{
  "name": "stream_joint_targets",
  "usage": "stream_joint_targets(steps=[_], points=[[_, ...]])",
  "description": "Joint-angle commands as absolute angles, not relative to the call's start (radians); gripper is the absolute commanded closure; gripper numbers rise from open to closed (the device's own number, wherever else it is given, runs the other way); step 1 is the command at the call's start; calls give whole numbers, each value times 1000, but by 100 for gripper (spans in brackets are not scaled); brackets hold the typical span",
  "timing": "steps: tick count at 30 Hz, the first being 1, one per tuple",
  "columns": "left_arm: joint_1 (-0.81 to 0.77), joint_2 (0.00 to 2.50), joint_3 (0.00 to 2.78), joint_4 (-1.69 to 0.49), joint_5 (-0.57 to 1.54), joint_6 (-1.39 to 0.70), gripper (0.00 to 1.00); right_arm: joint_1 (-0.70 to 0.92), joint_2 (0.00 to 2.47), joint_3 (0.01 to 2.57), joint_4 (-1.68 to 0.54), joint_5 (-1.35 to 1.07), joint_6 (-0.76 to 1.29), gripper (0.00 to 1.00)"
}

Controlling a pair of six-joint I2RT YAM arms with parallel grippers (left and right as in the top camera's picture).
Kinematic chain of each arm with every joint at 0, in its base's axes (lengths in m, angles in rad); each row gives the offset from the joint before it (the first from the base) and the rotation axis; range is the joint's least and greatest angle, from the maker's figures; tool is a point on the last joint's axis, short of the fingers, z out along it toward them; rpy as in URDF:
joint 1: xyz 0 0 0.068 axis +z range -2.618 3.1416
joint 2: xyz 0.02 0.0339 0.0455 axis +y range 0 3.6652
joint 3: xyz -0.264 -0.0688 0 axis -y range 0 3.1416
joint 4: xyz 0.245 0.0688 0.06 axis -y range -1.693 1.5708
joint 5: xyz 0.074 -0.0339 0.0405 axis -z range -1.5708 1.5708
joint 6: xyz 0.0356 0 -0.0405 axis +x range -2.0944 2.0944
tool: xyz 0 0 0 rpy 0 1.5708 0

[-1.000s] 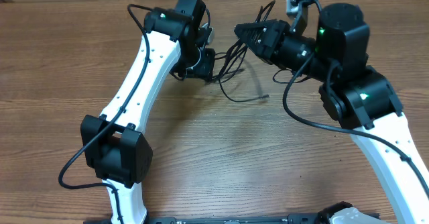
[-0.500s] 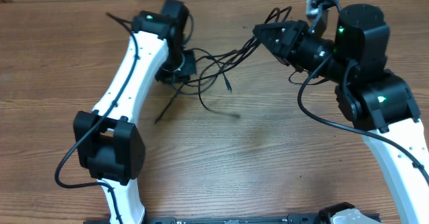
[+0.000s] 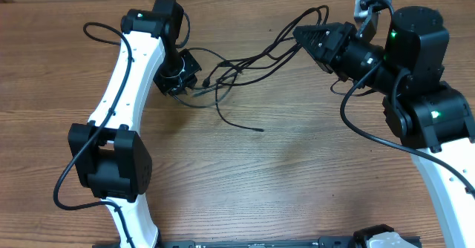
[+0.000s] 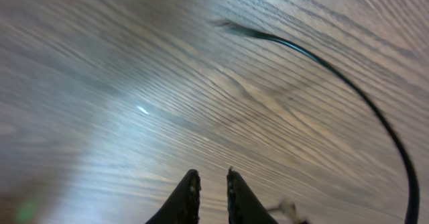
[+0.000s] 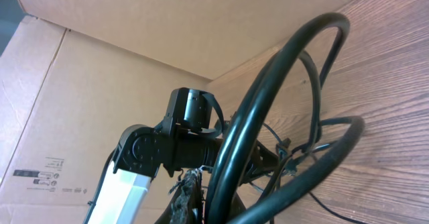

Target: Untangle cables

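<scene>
The cables (image 3: 245,62) are thin black cords stretched over the wooden table between my two grippers, with a knot of loops near the left one. One loose end (image 3: 260,129) lies on the wood toward the front. My left gripper (image 3: 194,85) is at the left end of the bundle; in the left wrist view its fingers (image 4: 211,184) are almost closed, and one cord (image 4: 362,96) curves past on the right. My right gripper (image 3: 299,34) is shut on a cord at the right end. That cord (image 5: 268,96) loops large and close in the right wrist view, between the fingers (image 5: 214,197).
The wooden table (image 3: 297,174) spreads in front of the cables. A cardboard wall (image 5: 134,23) stands behind the table. The left arm (image 5: 134,163) shows in the right wrist view. Thicker black wires run along both arms.
My left gripper has moved left and my right gripper right. The cable bundle has stretched out between them, and its loose end has slid left.
</scene>
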State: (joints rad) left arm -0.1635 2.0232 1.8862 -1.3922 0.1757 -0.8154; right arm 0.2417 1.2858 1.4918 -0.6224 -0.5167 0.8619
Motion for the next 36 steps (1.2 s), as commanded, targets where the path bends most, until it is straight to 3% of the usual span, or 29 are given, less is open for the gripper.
stream_joint_targets(steps=[1,6,14,18,19,23,32,36], points=[[-156,2007,1879,-1414,243,-999,86,227,1252,1494,-616,-490,839,96],[-156,2007,1879,-1444,289,-1235,88,227,1252,1494,-641,-487,833,96],[-155,2007,1879,-1467,271,-1442,67,227,1252,1494,-646,-487,831,96],[-155,2007,1879,-1466,259,-1486,62,227,1252,1494,-647,-487,817,96],[-155,2007,1879,-1467,258,-1482,57,227,1252,1494,-646,-487,812,96],[-157,2007,1879,-1466,250,-1359,0,227,1252,1494,-646,-472,809,96],[-157,2007,1879,-1452,274,-946,0,227,1252,1494,-648,-472,802,96],[-159,2007,1879,-1397,361,-661,1,227,1252,1494,-686,-419,782,96]])
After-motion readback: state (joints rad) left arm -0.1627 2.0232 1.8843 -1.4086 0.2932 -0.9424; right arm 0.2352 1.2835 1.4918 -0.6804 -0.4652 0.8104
